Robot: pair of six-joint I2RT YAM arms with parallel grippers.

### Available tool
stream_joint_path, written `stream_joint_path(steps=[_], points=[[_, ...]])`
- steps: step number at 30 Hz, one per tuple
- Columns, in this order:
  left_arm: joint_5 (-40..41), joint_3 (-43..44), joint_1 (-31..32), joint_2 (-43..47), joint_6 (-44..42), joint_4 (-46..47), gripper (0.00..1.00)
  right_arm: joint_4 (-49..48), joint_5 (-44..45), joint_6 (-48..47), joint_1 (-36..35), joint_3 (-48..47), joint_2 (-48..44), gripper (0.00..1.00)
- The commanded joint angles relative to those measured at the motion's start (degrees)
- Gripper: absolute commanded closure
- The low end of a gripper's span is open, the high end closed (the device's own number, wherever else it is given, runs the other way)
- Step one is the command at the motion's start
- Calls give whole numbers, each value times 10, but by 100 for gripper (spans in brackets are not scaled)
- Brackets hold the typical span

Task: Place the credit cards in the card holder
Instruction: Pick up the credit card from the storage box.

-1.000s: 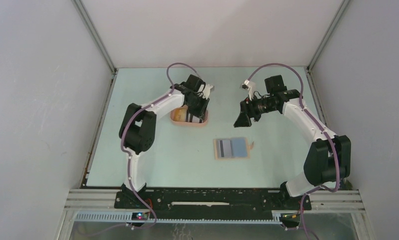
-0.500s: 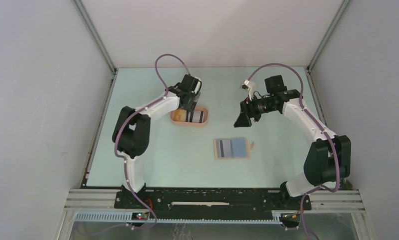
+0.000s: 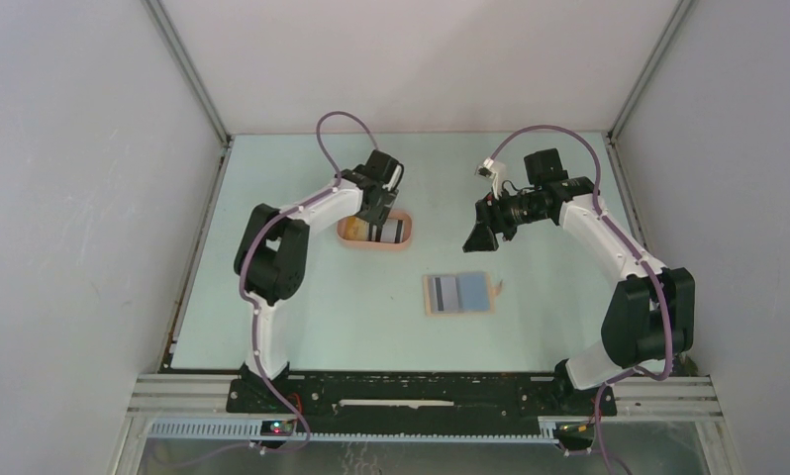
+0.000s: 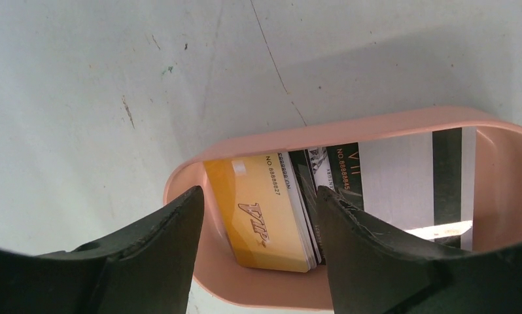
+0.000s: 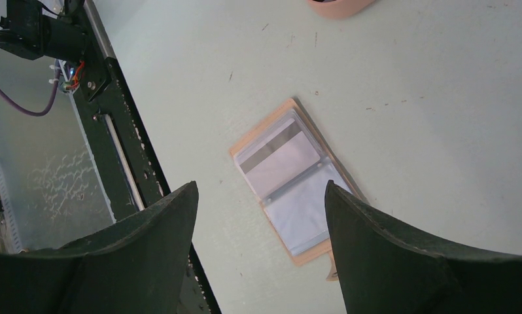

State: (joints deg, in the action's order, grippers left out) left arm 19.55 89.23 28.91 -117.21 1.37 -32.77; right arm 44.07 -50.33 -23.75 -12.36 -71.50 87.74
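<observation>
Several credit cards lie stacked in a peach oval tray (image 4: pixel 186 196): a yellow-orange VIP card (image 4: pixel 261 219) on top, black cards (image 4: pixel 340 173) and a white card with a dark stripe (image 4: pixel 402 176) beside it. My left gripper (image 4: pixel 258 261) is open and empty, just above the tray, its fingers astride the yellow card; it also shows in the top view (image 3: pixel 379 206). The tan card holder (image 3: pixel 458 294) lies open on the table with a grey striped card in its clear sleeve; it also shows in the right wrist view (image 5: pixel 291 180). My right gripper (image 5: pixel 261 261) is open and empty, high above the holder.
The peach tray (image 3: pixel 374 242) sits at mid-left of the pale green table. The black base rail (image 5: pixel 114 131) runs along the near edge. Grey walls close in the left, right and back sides.
My left gripper swung left and back over the tray, and its cable loop shifted. The right arm, the holder and the tray have not moved.
</observation>
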Motion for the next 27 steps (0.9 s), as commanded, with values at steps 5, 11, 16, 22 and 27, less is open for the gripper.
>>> stream_joint_path(steps=[5,11,16,22,27], points=[[22,57,8,-31,-4,-41,32,1,-12,-8,1,-17,-12,20],[40,86,15,-59,-1,-67,33,-1,-12,-8,1,-17,-11,20],[48,118,18,-92,0,-98,36,-1,-12,-8,1,-17,-10,20],[100,110,19,-84,8,-100,41,1,-11,-8,1,-19,-9,20],[127,87,18,-62,11,-85,47,2,-12,-9,1,-19,-7,20]])
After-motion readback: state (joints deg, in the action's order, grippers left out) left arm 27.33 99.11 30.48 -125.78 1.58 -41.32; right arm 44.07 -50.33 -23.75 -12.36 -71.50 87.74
